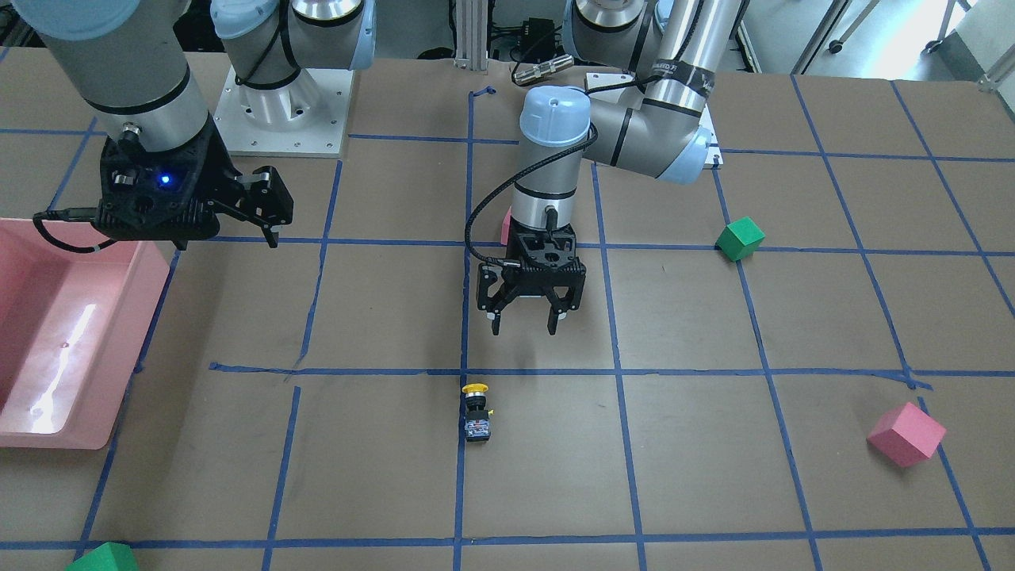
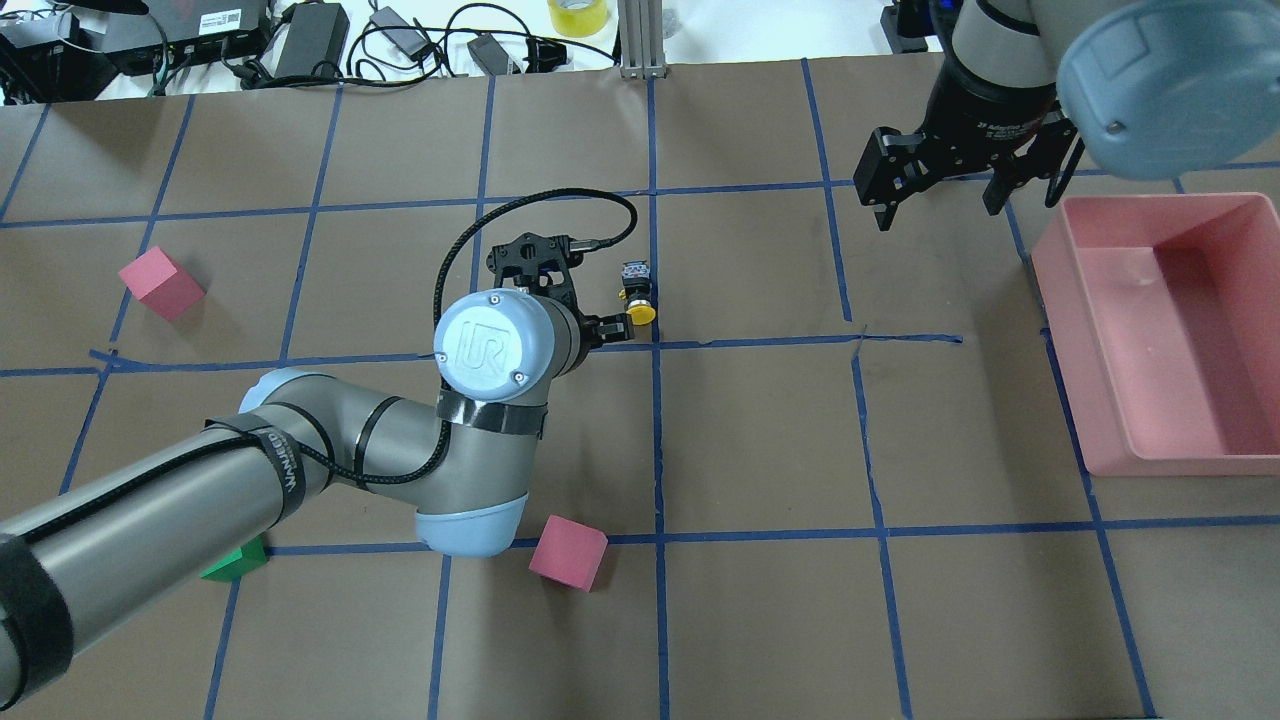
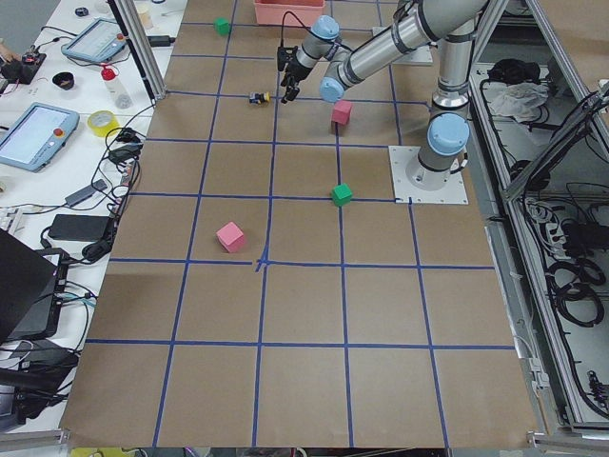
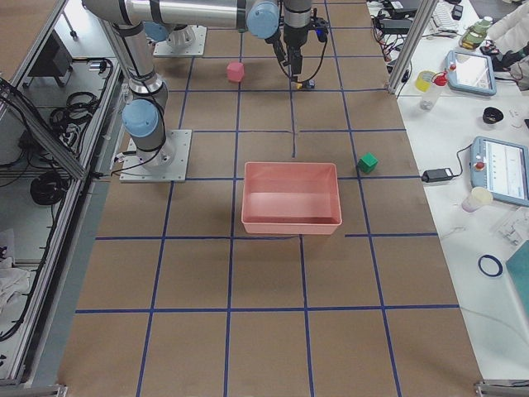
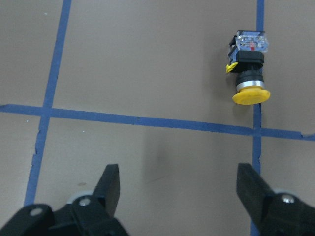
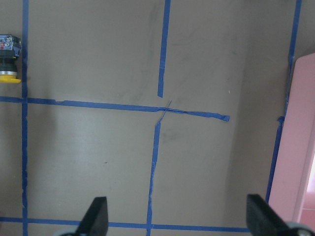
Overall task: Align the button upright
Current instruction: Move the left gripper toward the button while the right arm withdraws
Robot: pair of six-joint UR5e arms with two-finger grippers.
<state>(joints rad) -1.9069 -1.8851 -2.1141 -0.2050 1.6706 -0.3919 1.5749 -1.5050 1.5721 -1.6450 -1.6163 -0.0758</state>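
Left wrist-mounted view: the left fingers (image 5: 109, 186) are spread wide with nothing between them, hanging above the bench (image 5: 147, 59). Ahead of them runs a strip of blue tape (image 5: 138, 120), and just past it, in line with the finger on the view's right, lies the button (image 5: 249, 69). It is on its side, well clear of both fingers, with the yellow cap pointing back toward them and the silvery base away. It lies partly on a second tape line. A small red mark shows on the base, too small to read.

A black cable (image 2: 540, 200) loops out from the left wrist. The round wrist cap carries a "UR" logo (image 2: 482, 347). The lettering on the forearm band is too blurred to read.

A pink cube (image 2: 568, 552) sits by the left elbow, and a green cube (image 2: 235, 562) is half hidden under the forearm. A second pink cube (image 2: 160, 283) stands well apart on the left side.

The right fingers (image 6: 98, 216) are also spread wide and grip nothing. They hang over the bench just beside the pink bin (image 2: 1150, 203). A second green cube (image 1: 103, 557) sits at the bench's far edge.
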